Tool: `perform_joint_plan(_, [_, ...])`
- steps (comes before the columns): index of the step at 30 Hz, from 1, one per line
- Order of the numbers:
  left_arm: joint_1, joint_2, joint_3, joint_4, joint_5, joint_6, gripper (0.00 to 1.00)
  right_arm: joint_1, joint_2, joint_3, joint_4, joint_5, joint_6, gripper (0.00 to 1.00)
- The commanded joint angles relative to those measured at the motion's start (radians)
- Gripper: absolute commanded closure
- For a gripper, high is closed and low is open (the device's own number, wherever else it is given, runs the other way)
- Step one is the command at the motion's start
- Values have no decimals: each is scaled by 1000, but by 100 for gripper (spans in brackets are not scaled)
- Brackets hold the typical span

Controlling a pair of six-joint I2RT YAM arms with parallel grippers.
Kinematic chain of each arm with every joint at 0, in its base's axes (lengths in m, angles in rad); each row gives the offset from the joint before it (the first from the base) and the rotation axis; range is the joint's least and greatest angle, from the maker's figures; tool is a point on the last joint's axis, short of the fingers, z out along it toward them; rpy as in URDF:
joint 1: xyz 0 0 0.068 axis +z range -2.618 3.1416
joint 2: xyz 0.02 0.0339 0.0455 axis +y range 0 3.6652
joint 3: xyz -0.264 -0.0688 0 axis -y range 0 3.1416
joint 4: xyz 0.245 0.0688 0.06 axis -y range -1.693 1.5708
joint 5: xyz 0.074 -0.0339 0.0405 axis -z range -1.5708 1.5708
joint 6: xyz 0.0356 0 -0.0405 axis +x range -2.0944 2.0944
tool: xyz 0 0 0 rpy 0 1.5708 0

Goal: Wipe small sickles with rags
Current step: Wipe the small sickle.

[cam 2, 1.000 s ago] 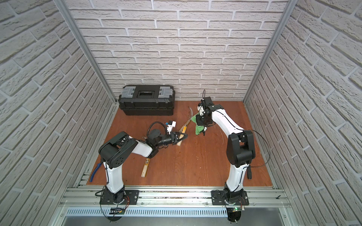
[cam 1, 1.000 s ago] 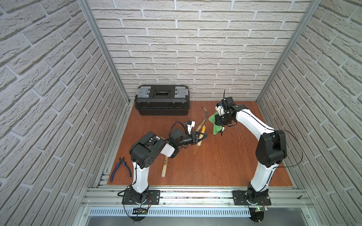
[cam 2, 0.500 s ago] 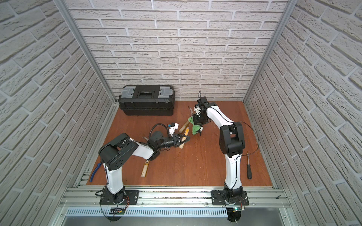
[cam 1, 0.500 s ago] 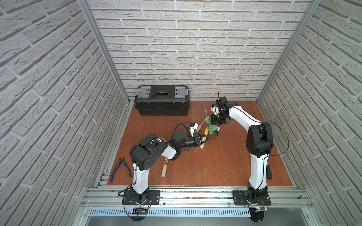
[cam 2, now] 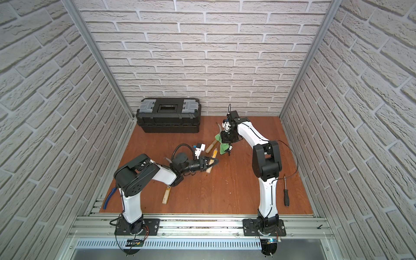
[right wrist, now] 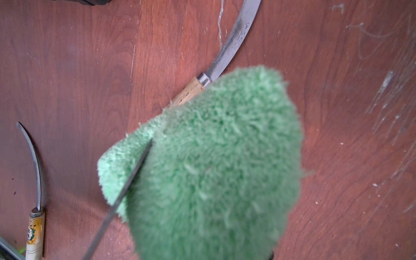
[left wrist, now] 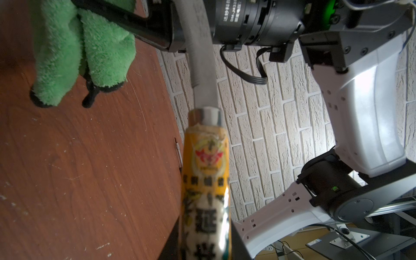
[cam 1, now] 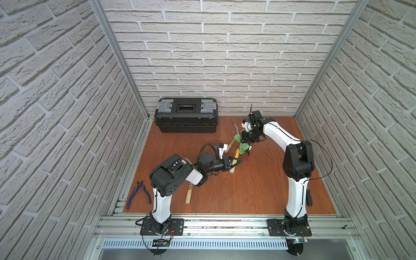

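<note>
The left gripper (cam 1: pixel 235 162) clamped 1 sickle (left wrist: pixel 206 180); the right gripper (cam 1: pixel 247 140) pinched the rag (right wrist: pixel 213 168) on its blade. Skewed pulling could twist the sickle loose.

The sickle handle (left wrist: pixel 206 236) is carrying a yellow label (left wrist: pixel 207 171) with a red emblem and blurred black Chinese characters, one resembling "延", while the black motor housing (left wrist: pixel 247 22) is showing white print starting "DM-J43", and the sickle blade (right wrist: pixel 238 36) is bearing stamped characters too small to read.
</note>
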State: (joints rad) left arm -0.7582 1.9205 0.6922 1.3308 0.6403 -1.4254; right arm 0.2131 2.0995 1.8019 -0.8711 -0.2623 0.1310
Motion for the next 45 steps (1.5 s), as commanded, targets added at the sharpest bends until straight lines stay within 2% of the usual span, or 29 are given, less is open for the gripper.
perform_joint_plan(1, [-4,1,-2,71,5,-3,100,0,-98,-11,57,-37,-23,97])
perform_joint_plan(19, [12,73,29,71,37,-5,100,72,-350,-138,20,-2,-99,97])
perform_joint_plan(34, [93,122,125,45,89,6,100,182,-513,-300,-10,63,-106,97])
perform_joint_plan(39, [131,104,180,-50,93,84,100,181,-597,-408,-42,140,-72,97])
perform_joint_plan(45, [145,36,210,-262,94,269,100,180,-681,-483,-125,258,-38,97])
